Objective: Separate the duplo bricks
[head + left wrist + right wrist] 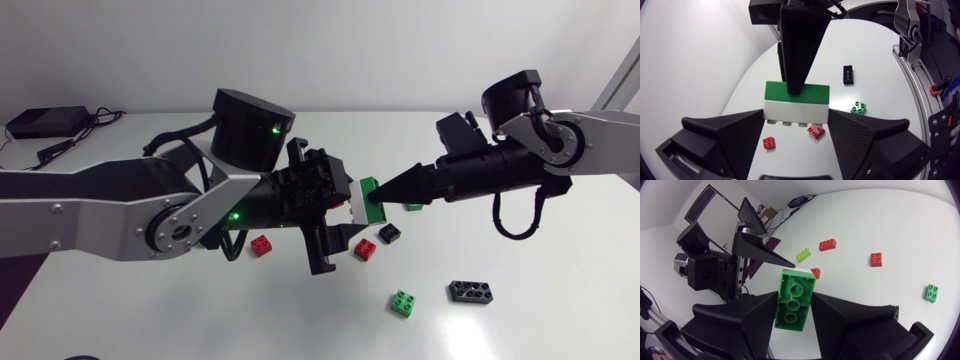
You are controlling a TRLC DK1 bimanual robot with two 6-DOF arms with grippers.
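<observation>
Head view: left claw (345,205) and right claw (392,190) meet above counter (540,320), green brick (368,193) between them.
Left wrist: left claw clamps white brick (796,111) by its ends, long axis spanning fingers (740,132); green brick stacked on it.
Right wrist: right claw pinches green brick's long sides, long axis pointing at left claw.

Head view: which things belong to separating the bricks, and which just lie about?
Job: green brick, white brick, left pincer, right pincer.
Lying about: three red bricks, small black brick, small green brick, long dark brick.
</observation>
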